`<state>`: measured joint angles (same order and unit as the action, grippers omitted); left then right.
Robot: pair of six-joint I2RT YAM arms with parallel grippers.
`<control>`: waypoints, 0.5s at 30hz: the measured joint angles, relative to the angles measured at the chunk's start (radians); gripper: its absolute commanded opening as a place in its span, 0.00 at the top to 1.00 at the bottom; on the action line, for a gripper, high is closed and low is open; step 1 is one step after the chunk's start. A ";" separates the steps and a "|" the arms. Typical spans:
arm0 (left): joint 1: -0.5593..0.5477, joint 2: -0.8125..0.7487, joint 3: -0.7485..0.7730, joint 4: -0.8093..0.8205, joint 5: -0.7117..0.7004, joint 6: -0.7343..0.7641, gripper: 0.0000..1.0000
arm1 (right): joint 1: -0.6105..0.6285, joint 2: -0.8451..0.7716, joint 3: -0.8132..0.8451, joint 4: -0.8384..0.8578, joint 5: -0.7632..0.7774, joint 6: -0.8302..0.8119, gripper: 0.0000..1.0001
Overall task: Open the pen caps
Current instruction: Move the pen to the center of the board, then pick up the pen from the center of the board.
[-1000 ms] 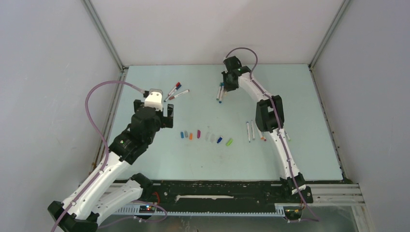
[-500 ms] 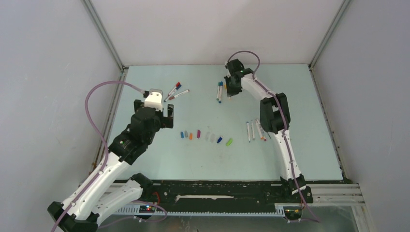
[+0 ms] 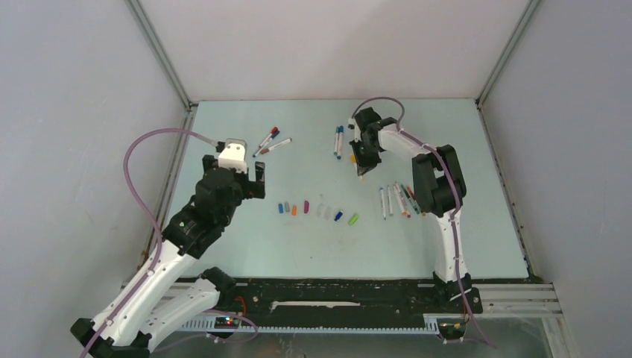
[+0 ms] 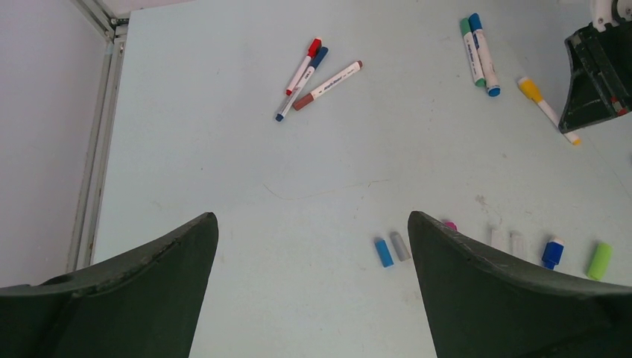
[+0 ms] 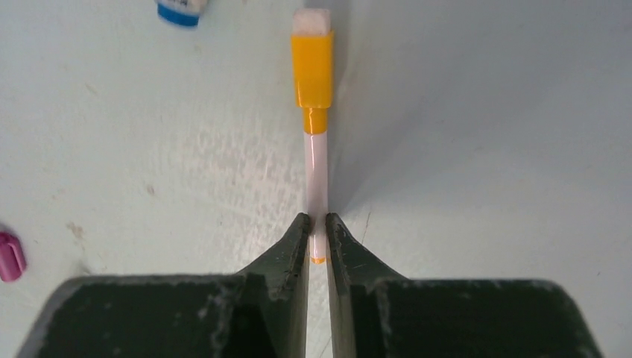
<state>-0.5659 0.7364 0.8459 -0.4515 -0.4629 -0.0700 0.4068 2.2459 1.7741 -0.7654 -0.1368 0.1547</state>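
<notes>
Overhead, two robot arms work above a pale table.
Right claw pinches a yellow-capped pen; left claw gapes wide, empty. Loose pen caps lie in a row mid-table.

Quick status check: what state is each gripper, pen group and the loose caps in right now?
Left gripper: open, empty.
Right gripper: shut on the yellow-capped white pen, cap on.
Green and blue capped pens: lying capped.
Three pens at the far left: lying capped.
Row of loose coloured caps: off, on the table.
</notes>
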 measured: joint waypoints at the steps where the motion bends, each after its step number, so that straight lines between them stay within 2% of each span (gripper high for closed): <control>1: 0.000 0.000 0.000 0.000 0.001 0.000 0.00 | 0.008 -0.010 -0.017 -0.008 0.001 -0.010 0.81; 4: 0.000 0.000 0.000 0.000 0.005 0.000 0.00 | 0.021 -0.013 -0.024 -0.019 0.005 -0.020 0.74; 8: 0.000 -0.006 0.000 0.000 0.006 0.000 0.00 | 0.031 -0.003 -0.005 -0.056 0.018 -0.035 0.73; 13: 0.000 -0.011 0.000 0.000 0.006 0.000 0.00 | 0.035 0.055 0.095 -0.114 0.032 -0.045 0.77; 15: 0.000 -0.011 0.000 0.000 0.006 0.000 0.00 | 0.035 0.071 0.122 -0.127 0.038 -0.052 0.84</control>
<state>-0.5659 0.7254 0.8459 -0.4519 -0.4568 -0.0700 0.4416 2.3169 1.8965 -0.8921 -0.0990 0.1024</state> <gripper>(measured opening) 0.996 0.236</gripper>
